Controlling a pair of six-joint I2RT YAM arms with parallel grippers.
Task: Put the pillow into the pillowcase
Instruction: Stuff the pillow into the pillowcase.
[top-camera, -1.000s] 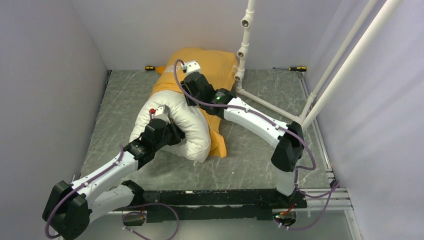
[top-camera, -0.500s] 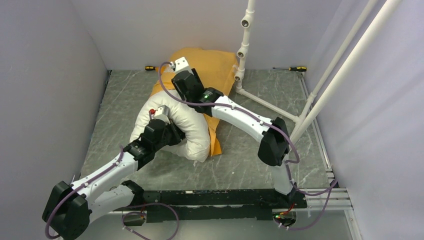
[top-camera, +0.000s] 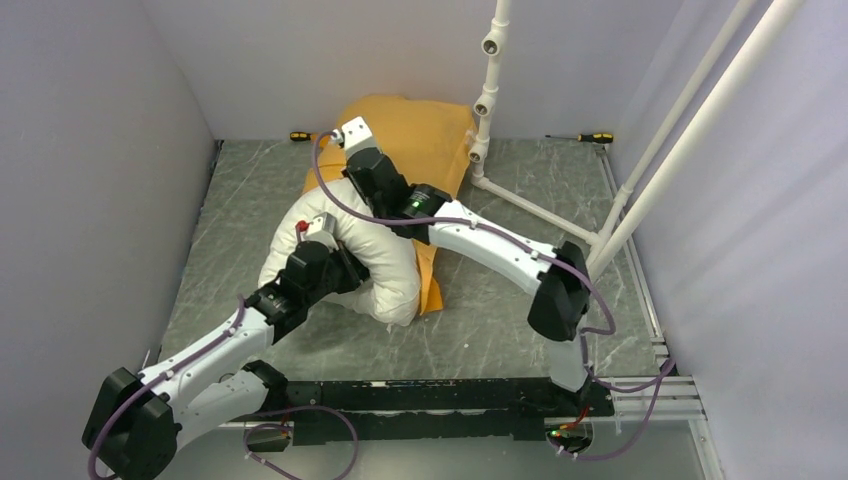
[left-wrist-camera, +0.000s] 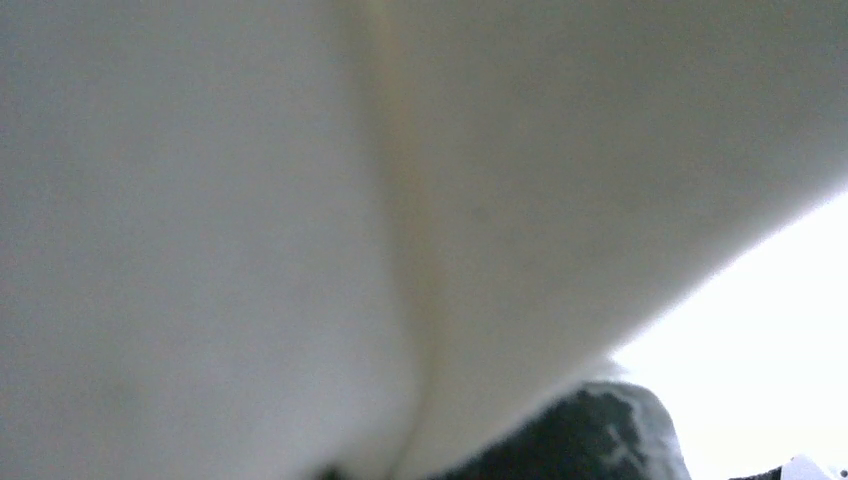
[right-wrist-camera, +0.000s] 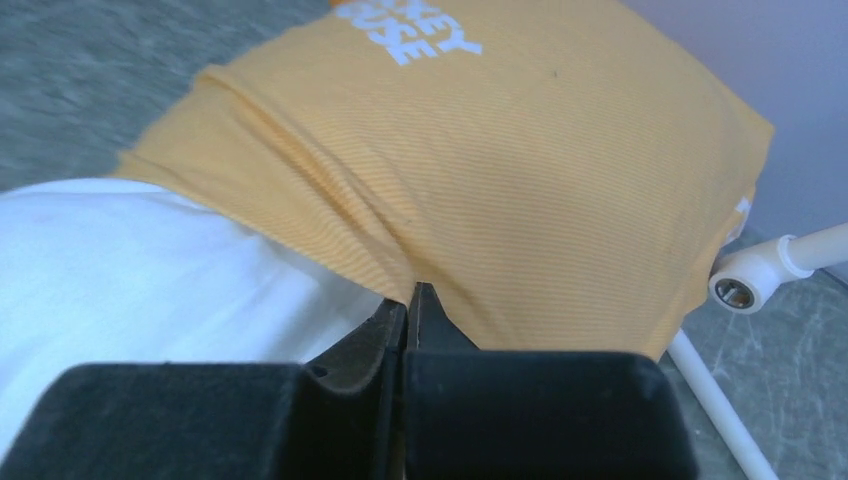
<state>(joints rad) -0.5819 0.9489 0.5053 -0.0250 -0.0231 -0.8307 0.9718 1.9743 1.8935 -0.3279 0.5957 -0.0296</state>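
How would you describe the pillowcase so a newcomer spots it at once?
Go to the far edge of the grey table, just left of the white pipe frame. The pillowcase lies there, plump, with the pillow sticking out of its near end. It is the only orange-yellow cloth, with white lettering.
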